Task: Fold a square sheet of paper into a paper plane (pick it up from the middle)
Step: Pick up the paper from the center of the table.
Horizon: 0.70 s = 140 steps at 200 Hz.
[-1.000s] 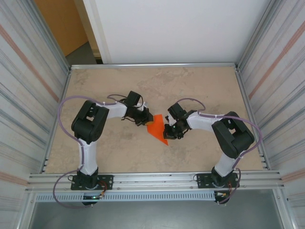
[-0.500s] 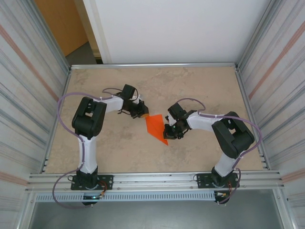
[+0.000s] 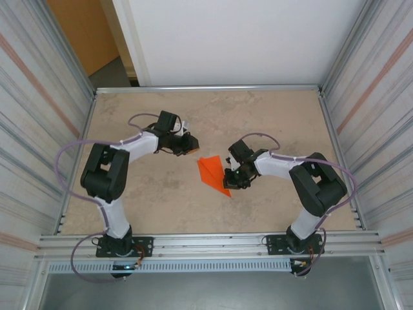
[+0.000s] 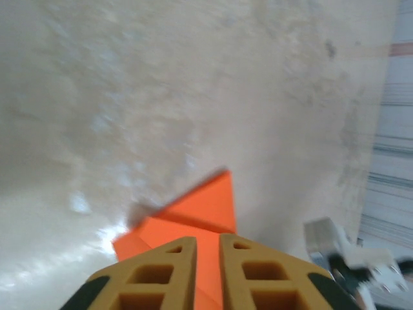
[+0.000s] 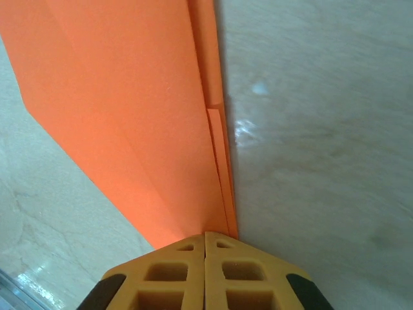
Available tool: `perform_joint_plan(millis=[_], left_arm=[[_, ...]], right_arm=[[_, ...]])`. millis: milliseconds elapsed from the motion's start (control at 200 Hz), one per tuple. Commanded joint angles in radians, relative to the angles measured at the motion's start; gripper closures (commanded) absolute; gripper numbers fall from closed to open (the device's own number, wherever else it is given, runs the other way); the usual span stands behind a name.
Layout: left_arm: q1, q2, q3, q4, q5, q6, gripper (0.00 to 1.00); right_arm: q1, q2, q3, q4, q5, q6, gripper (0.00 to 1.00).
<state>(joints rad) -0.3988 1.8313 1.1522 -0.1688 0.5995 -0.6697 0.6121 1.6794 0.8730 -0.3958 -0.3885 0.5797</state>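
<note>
**Item.** The paper plane (image 3: 211,172) lies flat about mid-bench, a narrow creased triangle with its point toward the near edge. The right wrist view shows layered folds stacked along its right-hand side.

**Right tool.** The right tool (image 3: 232,177) sits at that layered side. Its fingers (image 5: 161,274) are pressed together with no gap, and the stacked edge runs in under the tips. Judged: it is pressing the layers down to stop the folds springing open.

**Left tool.** The left tool (image 3: 190,143) stands apart from the plane, toward the far-left corner. Its fingers (image 4: 158,274) are all but closed, a narrow slit between them, holding nothing.

**Bench.** The bench (image 3: 271,116) is pale and mottled.
</note>
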Motion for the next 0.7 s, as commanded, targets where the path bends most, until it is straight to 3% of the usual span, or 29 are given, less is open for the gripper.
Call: perform_joint_plan(millis=[0, 85, 220, 481, 697], left_arm=[[-0.006, -0.065, -0.106, 0.071, -0.026, -0.095, 0.79], [-0.009, -0.103, -0.175, 0.127, -0.027, -0.151, 0.71], [-0.021, -0.149, -0.241, 0.182, -0.033, -0.208, 0.63], [-0.022, -0.172, -0.313, 0.253, -0.041, -0.271, 0.51], [-0.021, -0.176, -0.326, 0.275, -0.035, -0.279, 0.49]], right_arm=[[-0.018, -0.093, 0.009, -0.018, -0.005, 0.042, 0.85], [-0.038, -0.150, 0.015, 0.052, -0.019, 0.059, 0.71], [-0.082, -0.165, 0.001, 0.128, -0.022, 0.051, 0.60], [-0.106, -0.042, 0.069, 0.124, -0.080, -0.075, 0.59], [-0.106, 0.051, 0.109, 0.149, -0.177, -0.128, 0.68]])
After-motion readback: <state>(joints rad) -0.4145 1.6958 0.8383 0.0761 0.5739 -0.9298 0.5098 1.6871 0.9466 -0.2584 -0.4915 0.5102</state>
